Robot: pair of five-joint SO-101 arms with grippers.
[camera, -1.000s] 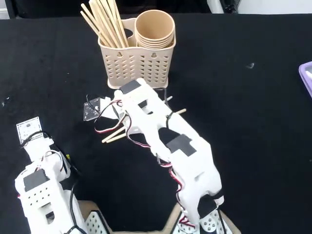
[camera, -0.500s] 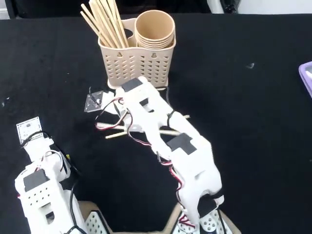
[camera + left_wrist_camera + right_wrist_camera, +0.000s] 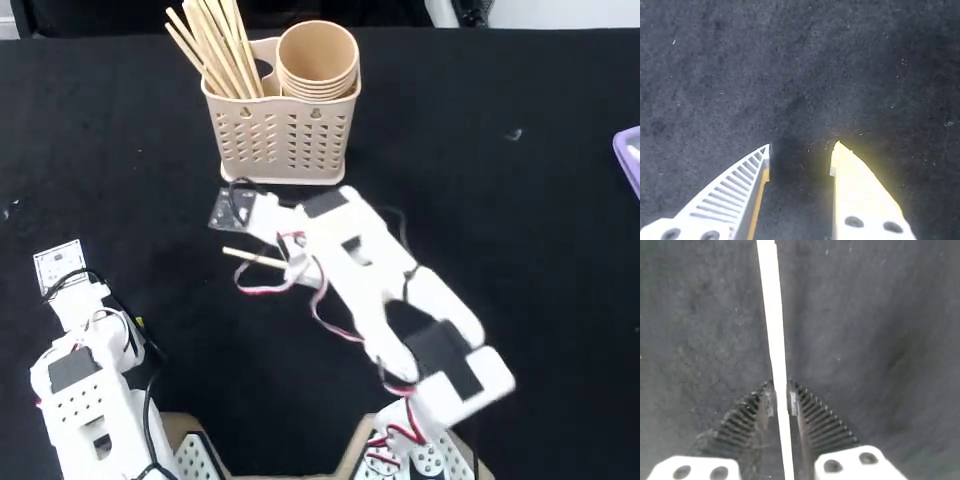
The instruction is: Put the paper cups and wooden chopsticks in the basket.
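Where the right fingers [image 3: 822,425] pinch it, the chopstick [image 3: 771,315] (pale wood) runs straight

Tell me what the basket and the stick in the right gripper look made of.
The basket looks like moulded plastic, beige and matte, going by the regular slot grid in its walls. The chopstick is apparently bare wood or bamboo: pale, straight, no gloss. Its grain is not visible.

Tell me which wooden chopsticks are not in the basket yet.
The two chopsticks at the right gripper, out in front of the basket. The other chopsticks stand bundled inside the basket, beside the paper cups.
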